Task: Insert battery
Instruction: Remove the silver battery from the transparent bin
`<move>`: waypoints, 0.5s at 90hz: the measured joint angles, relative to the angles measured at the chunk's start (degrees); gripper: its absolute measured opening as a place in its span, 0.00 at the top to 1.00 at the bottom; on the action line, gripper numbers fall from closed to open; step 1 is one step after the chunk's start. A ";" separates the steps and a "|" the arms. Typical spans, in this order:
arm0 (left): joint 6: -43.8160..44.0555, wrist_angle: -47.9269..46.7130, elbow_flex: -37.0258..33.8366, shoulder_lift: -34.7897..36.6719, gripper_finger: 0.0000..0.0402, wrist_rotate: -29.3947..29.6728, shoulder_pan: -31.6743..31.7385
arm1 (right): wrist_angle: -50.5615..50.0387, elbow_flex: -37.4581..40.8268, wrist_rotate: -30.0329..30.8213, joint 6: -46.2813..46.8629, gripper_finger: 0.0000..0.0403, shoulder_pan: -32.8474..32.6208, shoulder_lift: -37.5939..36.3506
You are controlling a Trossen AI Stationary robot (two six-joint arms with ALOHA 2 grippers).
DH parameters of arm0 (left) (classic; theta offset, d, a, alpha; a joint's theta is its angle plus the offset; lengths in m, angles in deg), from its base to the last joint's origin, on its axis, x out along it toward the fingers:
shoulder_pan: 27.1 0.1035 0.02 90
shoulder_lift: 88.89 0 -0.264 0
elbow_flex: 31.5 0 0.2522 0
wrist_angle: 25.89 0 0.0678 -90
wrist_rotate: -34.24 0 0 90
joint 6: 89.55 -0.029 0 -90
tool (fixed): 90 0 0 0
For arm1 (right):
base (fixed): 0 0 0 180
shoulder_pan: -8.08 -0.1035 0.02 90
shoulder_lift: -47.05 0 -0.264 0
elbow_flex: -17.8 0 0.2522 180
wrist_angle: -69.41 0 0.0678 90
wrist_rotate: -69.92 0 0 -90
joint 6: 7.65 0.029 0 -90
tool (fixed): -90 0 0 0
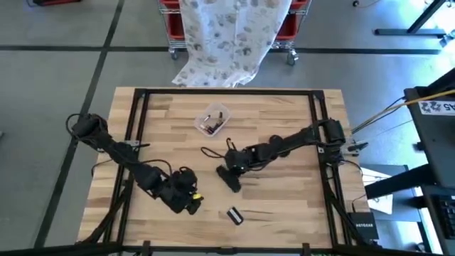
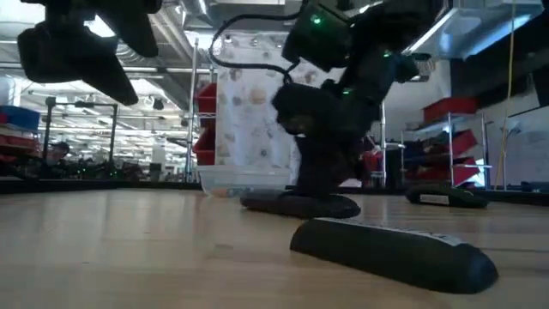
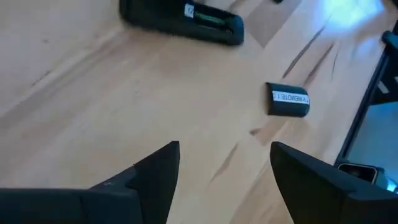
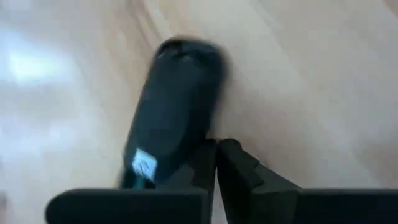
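Observation:
The black remote [image 1: 229, 178] lies flat near the table's middle, its back up and its battery bay open; a green-marked battery [image 4: 144, 165] shows in the bay. My right gripper [image 4: 216, 155] is shut, and its tips are down at the remote's side. The remote's loose black cover [image 1: 234, 215] lies nearer the front edge. My left gripper [image 3: 224, 165] hangs open above the table, left of the cover [image 3: 288, 101], with nothing between its fingers. It also sees the remote [image 3: 180, 18]. My right gripper's shut fingertips [image 4: 210, 163] stand against the remote's long side edge [image 4: 200, 134], beside its closed half. They come slanting down from the table's right. The remote stays flat on the table [image 2: 300, 204].
A clear container [image 1: 212, 119] holding loose batteries stands toward the far edge, behind the remote. The table's black frame rails [image 1: 135, 128] run along both sides. Bare wood lies between the two grippers and along the front left.

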 joint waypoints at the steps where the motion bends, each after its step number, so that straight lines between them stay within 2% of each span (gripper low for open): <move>1: 0.07 0.05 0.00 0.01 0.42 0.08 -0.11 | 0.76 -0.18 -0.08 -0.24 1.00 0.00 0.25; 18: -0.09 0.21 0.00 0.00 0.42 1.21 -0.49 | 12.26 -4.84 -9.20 -5.13 1.00 -0.24 4.17; 29: -0.19 -0.03 -0.02 0.00 0.42 1.41 -0.49 | 7.02 -8.94 -7.96 -8.21 1.00 -0.50 4.25; 45: -0.15 -0.89 -0.04 -0.02 0.42 1.61 -0.64 | -1.27 -14.74 -3.99 -16.45 1.00 0.13 -1.66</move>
